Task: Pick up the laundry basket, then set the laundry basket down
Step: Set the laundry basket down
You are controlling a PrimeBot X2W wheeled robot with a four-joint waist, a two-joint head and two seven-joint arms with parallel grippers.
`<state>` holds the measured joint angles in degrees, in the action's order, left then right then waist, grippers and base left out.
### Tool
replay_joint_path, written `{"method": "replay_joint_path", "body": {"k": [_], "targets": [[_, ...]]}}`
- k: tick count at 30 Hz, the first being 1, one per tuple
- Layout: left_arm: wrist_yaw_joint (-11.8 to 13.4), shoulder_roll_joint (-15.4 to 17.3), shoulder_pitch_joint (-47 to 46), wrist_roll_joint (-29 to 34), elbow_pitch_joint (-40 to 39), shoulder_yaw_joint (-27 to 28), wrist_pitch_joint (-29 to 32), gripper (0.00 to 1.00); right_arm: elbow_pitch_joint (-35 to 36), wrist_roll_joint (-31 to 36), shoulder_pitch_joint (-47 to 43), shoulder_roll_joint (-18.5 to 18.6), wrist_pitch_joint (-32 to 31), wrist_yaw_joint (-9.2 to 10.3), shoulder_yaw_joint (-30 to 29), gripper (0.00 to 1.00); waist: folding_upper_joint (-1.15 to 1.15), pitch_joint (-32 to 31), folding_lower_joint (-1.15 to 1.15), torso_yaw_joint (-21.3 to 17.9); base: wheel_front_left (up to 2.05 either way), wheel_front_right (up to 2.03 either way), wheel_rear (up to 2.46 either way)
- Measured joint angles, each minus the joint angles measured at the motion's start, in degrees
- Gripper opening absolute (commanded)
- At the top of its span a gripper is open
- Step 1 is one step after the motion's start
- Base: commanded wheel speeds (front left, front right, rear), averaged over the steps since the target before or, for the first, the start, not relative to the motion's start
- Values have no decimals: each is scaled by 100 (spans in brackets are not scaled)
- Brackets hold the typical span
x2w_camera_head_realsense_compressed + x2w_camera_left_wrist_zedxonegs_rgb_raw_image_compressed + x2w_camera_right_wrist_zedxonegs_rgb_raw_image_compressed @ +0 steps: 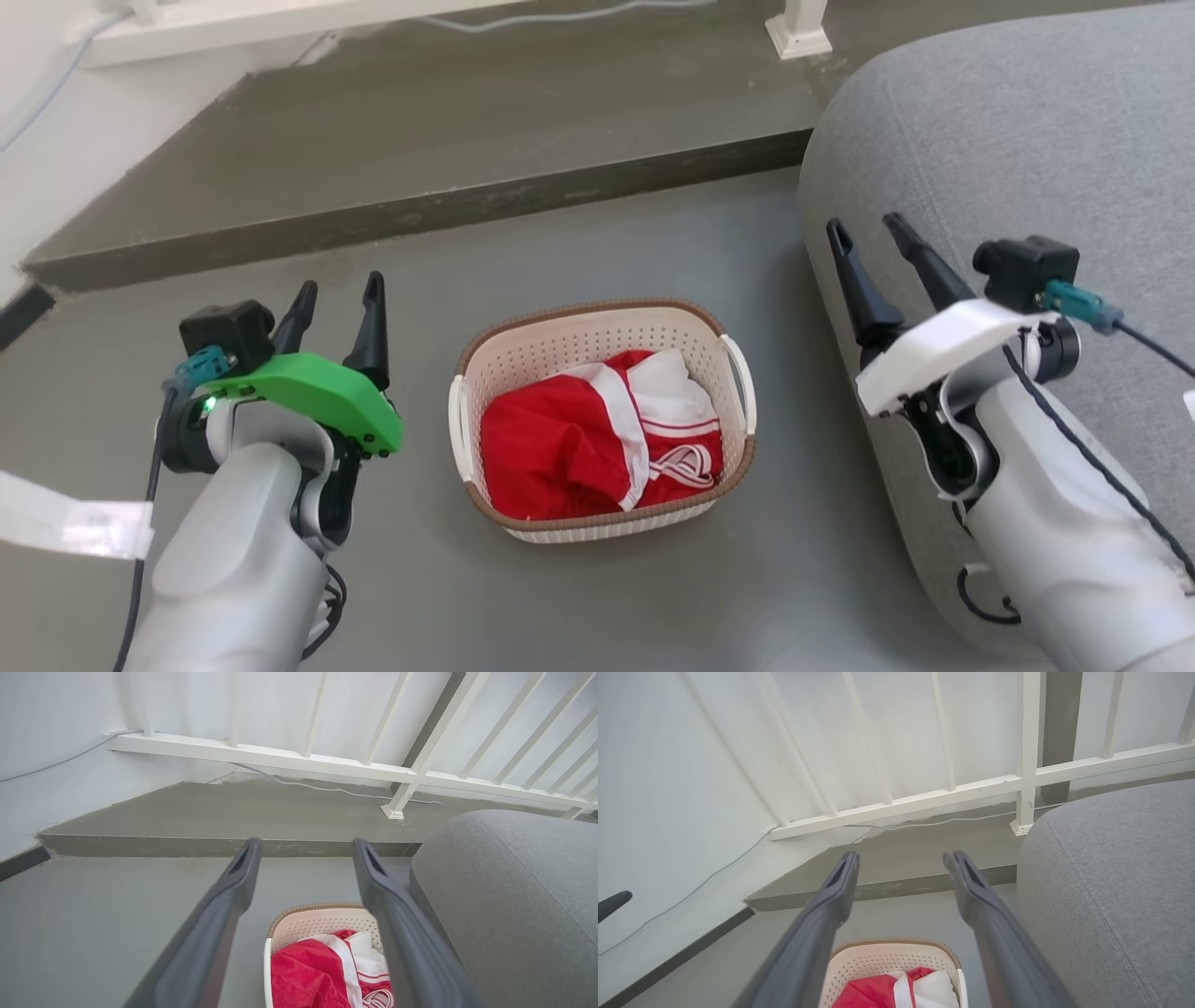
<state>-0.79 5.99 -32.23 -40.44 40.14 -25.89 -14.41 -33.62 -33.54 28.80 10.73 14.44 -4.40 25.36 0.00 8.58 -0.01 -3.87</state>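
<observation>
— Grey floor (653,233) is spread across the middle of the frame. How are the jaws set?
— Both pairs are held apart, with nothing gripped: left gripper (341,282) at lower left, right gripper (864,224) at right, seen against the sofa (1008,140).
— And the laundry basket (560,355)?
— It is stood on the floor at centre frame between the grippers, touched by neither. Red and white clothes (560,448) are piled inside.

A home, it seems: a grey fabric sofa (1008,140) rises just beside the right tool (866,225). A laundry basket (560,350) of red and white clothing (560,448) sits on the grey floor (597,247) between it and the left tool (340,285). A white banister (327,760) stands ahead of both, past a raised step (420,121).
</observation>
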Motion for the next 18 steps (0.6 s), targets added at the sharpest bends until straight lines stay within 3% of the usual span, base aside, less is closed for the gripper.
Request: {"method": "replay_joint_path", "body": {"k": [18], "targets": [[383,3,1027,934,-1381,648,-2,100,961,610,-875,47,0,201,-445,100,0,-345,0,48,0,0,0]]}}
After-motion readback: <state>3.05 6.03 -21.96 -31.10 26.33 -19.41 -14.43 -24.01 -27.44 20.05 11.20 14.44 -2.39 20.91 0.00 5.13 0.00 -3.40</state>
